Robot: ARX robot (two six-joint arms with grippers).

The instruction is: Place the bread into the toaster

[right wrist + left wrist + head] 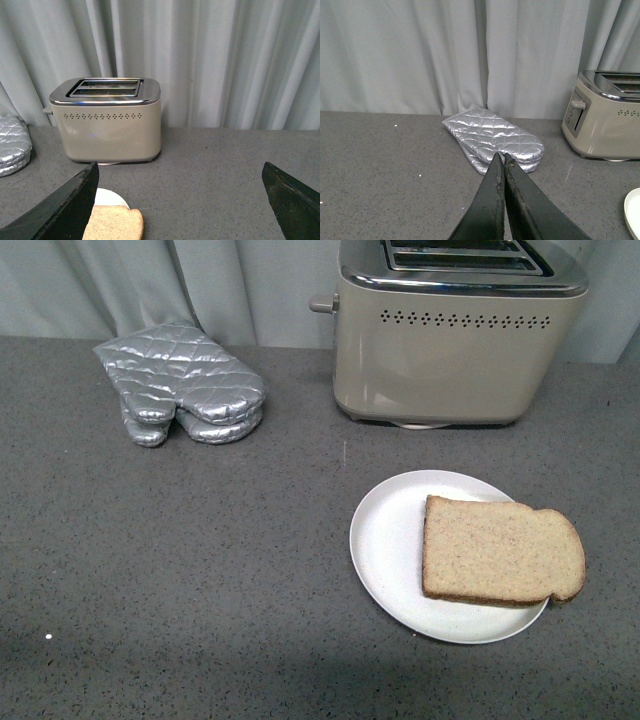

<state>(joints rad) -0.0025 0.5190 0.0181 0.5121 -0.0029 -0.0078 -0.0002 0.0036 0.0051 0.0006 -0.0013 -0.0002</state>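
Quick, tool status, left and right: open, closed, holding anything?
Left tool: closed, holding nothing.
Right tool: open wide, empty; the bread is not gripped.

Bread [500,552]: one light-brown slice with a darker crust. It lies flat on the white plate [385,540], its rounded top overhanging the plate's right rim.

Toaster [455,340]: beige body, chrome top, two slots. It stands upright on the tabletop [200,590], behind the plate.

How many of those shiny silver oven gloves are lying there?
2. They lie stacked on the counter, left of the toaster. The top glove covers the lower glove, whose edge peeks out underneath. A third hidden beneath seems unlikely.
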